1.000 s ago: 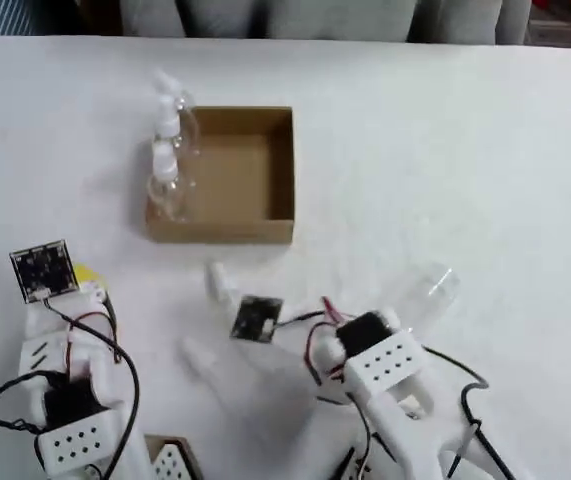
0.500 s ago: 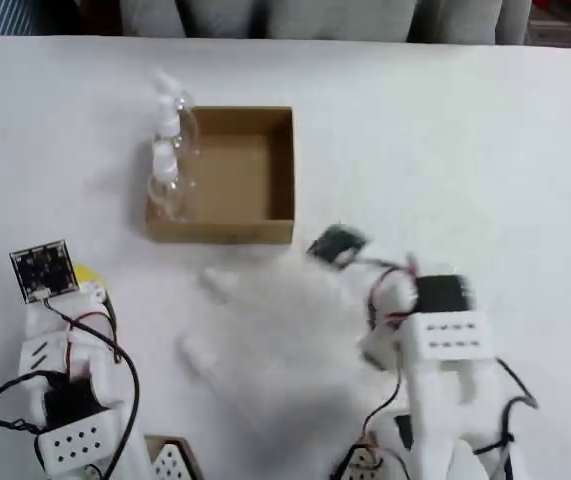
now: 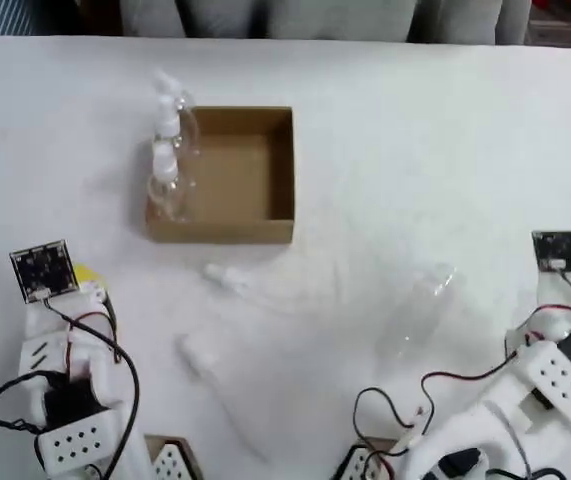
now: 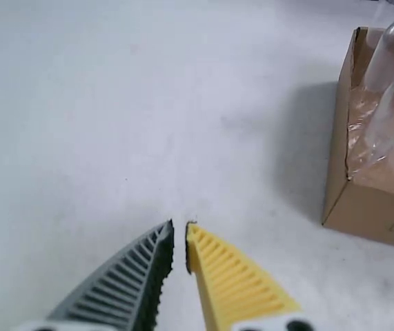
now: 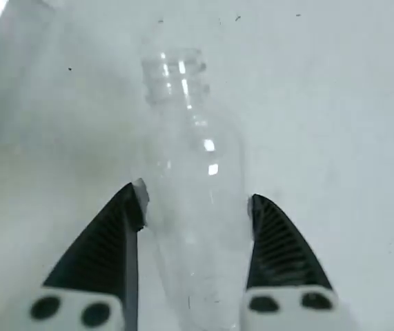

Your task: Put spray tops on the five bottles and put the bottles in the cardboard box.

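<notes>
A clear bottle (image 3: 420,300) with no top lies on the white table, right of centre. In the right wrist view another bottle (image 5: 193,172) lies between the black fingers (image 5: 124,234) of my right gripper (image 5: 197,207), which stands open astride it, the bare threaded neck pointing away. My right arm (image 3: 555,375) is at the front right corner. The cardboard box (image 3: 255,215) sits at the back left with three topped bottles (image 3: 168,150) against its left wall. A white spray top (image 3: 223,273) lies in front of the box. My left gripper (image 4: 180,233) is shut and holds nothing.
The left arm (image 3: 65,400) stands at the front left, its gripper pointing at bare table left of the box (image 4: 362,186). A faint white piece (image 3: 193,352) lies near the table's front middle. Wires trail by the right arm's base.
The right arm has swung from the middle of the table, near the spray top, over to the front right corner. The bottle right of centre, the box and the left arm have not moved.
</notes>
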You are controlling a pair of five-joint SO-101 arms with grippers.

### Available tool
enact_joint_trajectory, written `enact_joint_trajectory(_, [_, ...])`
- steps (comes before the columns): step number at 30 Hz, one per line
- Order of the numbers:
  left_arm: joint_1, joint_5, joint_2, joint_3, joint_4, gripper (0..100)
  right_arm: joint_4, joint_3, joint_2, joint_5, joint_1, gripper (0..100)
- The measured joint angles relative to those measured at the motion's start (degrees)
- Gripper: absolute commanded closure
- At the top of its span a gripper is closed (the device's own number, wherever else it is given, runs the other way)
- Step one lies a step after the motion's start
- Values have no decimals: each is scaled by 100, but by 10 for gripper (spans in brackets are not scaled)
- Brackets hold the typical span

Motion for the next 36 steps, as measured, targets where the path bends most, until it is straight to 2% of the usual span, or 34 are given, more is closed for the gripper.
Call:
enact_joint_trajectory(3, [0, 0, 0, 0, 0, 950, -695, 475, 9, 114, 53, 957])
enact_joint_trajectory(9, [0, 0, 0, 0, 0, 950, -1336, 862, 9, 149, 53, 772])
enact_joint_trajectory(19, [0, 0, 0, 0, 0, 950, -1354, 862, 9, 158, 44, 704])
enact_joint_trajectory(23, [0, 0, 0, 0, 0, 950, -826, 536, 9, 185, 44, 693])
enact_joint_trajectory(28, [0, 0, 0, 0, 0, 950, 273, -281, 9, 738, 44, 695])
enact_joint_trajectory(33, [0, 0, 0, 0, 0, 950, 1029, -1073, 422, 1213, 44, 775])
enact_joint_trajectory(36, [0, 0, 0, 0, 0, 950, 1125, -1538, 1116, 1486, 44, 779])
